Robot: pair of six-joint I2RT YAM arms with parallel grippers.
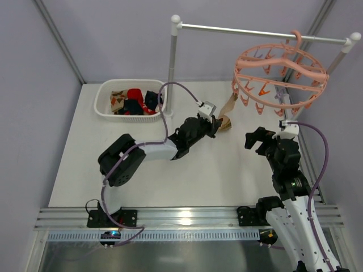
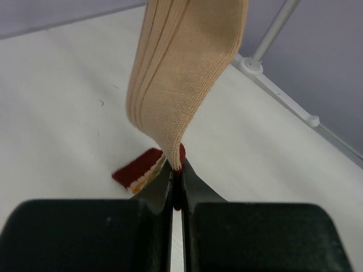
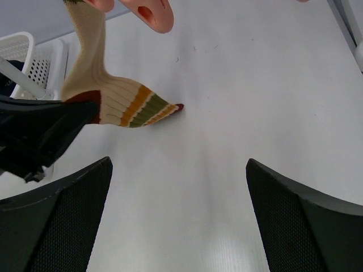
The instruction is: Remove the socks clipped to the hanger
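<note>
While the tan ribbed sock (image 1: 228,107) hangs from a clip peg (image 3: 153,14) on the left side of the salmon-pink hanger (image 1: 281,71), the left gripper (image 1: 218,123) has its two dark fingers pressed together on the fabric low down, pinching it where the ribbed leg meets a dark red band. Seen from the left wrist, the leg rises straight up out of the pinch, and a red, cream and orange striped end pokes out below and to the left of the fingers. From the right wrist, that end shows bands of red, orange and olive and points away from the left gripper, low over the white table (image 1: 215,175); whether its tip touches the surface cannot be told. The hanger itself hooks over the bar of the white rail stand (image 1: 255,31) at the far right of the table, its ring tilted and its other pegs dangling free. The right gripper (image 1: 256,139) hovers under the near edge of the ring, well apart from the sock, its fingers spread wide with nothing between them. At the far left, beside the upright of the rail stand, sits a white basket (image 1: 102,107) holding other socks (image 1: 134,101) in red, dark and brown argyle patterns, heaped loosely together.
</note>
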